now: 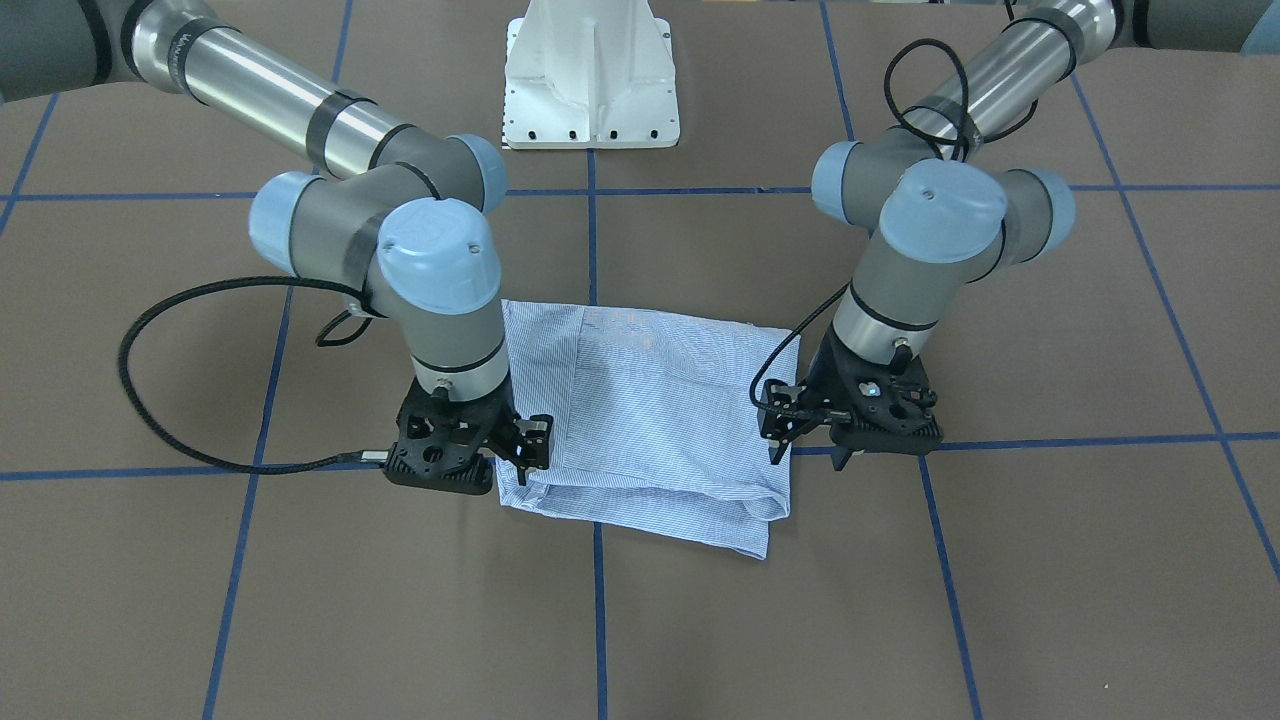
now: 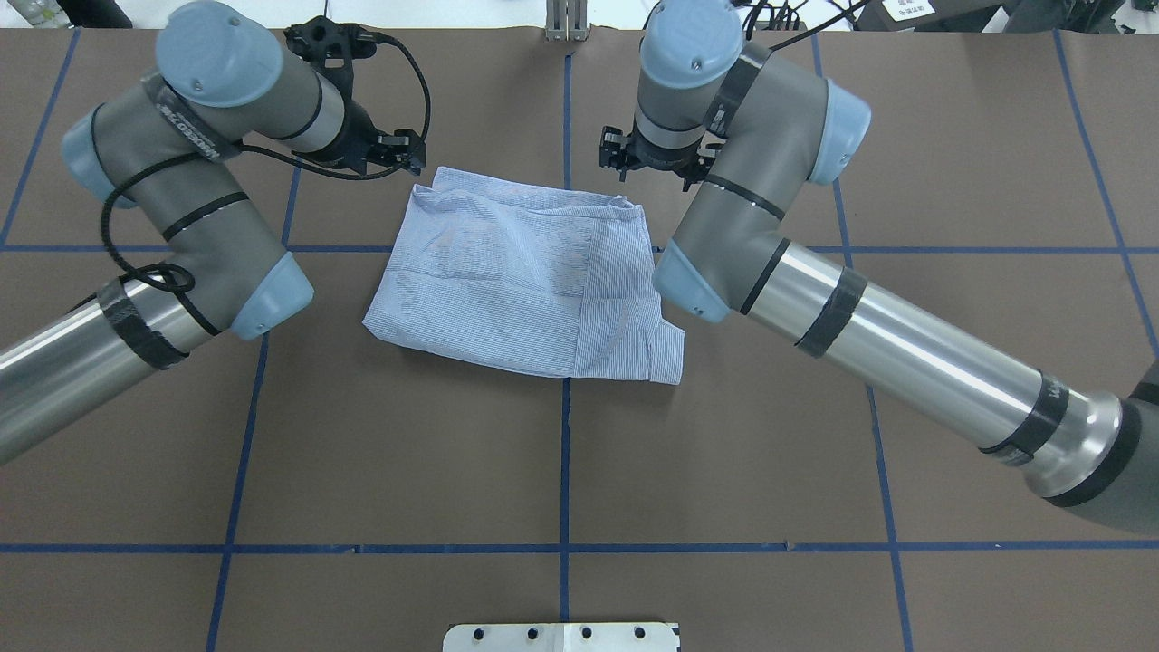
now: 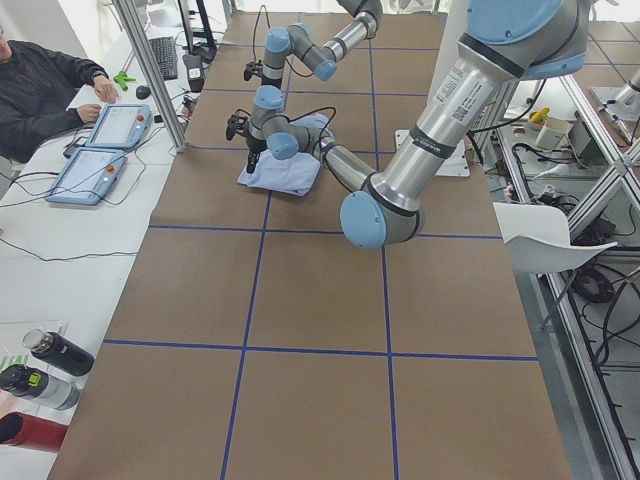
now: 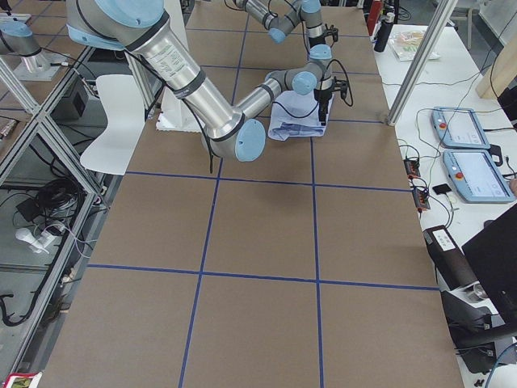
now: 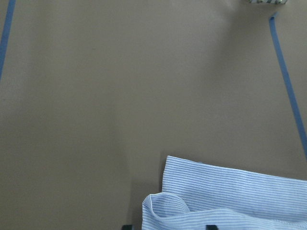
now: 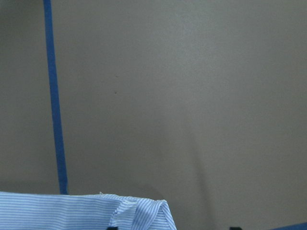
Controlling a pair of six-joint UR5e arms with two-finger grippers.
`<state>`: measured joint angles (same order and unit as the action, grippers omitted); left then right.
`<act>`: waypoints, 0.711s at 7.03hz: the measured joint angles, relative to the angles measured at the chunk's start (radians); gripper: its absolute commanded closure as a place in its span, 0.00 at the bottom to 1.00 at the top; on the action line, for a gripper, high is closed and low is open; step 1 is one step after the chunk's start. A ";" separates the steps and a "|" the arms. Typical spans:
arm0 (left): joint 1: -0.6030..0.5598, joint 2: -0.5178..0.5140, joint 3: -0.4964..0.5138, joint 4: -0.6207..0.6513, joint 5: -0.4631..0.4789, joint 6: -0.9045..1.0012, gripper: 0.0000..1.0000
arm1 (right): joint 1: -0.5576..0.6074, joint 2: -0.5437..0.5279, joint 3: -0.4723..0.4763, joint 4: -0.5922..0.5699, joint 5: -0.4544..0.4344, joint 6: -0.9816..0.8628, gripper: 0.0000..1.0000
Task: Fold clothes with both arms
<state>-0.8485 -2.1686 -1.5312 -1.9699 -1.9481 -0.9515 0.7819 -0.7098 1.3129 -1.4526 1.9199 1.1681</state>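
Observation:
The clothes are one light blue-and-white striped shirt (image 1: 650, 420) lying folded into a rough rectangle (image 2: 525, 281) on the brown table. Both arms hang over its far edge, one at each corner. My left gripper (image 1: 778, 428) (image 2: 403, 149) is raised at the shirt's left far corner. In the left wrist view its fingertips are apart, and a curled fold of shirt (image 5: 230, 196) lies between them. My right gripper (image 1: 530, 450) (image 2: 617, 154) is at the other far corner, also open, with the shirt's corner (image 6: 72, 211) between its tips.
The white pedestal base (image 1: 590, 80) stands on the robot's side of the table. Blue tape lines (image 2: 566, 453) grid the brown surface. A person sits at a side bench with two teach pendants (image 3: 100, 150). Bottles (image 3: 45, 365) lie on the bench nearer the left-end camera.

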 measured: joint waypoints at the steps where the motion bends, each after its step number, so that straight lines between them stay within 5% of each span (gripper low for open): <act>1: -0.012 0.058 -0.113 0.076 -0.017 0.075 0.00 | 0.049 -0.040 0.059 -0.045 0.072 -0.091 0.00; 3: -0.068 0.147 -0.301 0.286 -0.031 0.318 0.00 | 0.164 -0.180 0.234 -0.203 0.151 -0.409 0.00; 5: -0.221 0.280 -0.382 0.361 -0.102 0.611 0.00 | 0.273 -0.371 0.379 -0.260 0.212 -0.685 0.00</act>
<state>-1.0698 -1.8889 -1.9130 -1.6088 -2.0498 -0.3400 1.0549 -1.0810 1.6919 -1.7122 2.1316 0.4829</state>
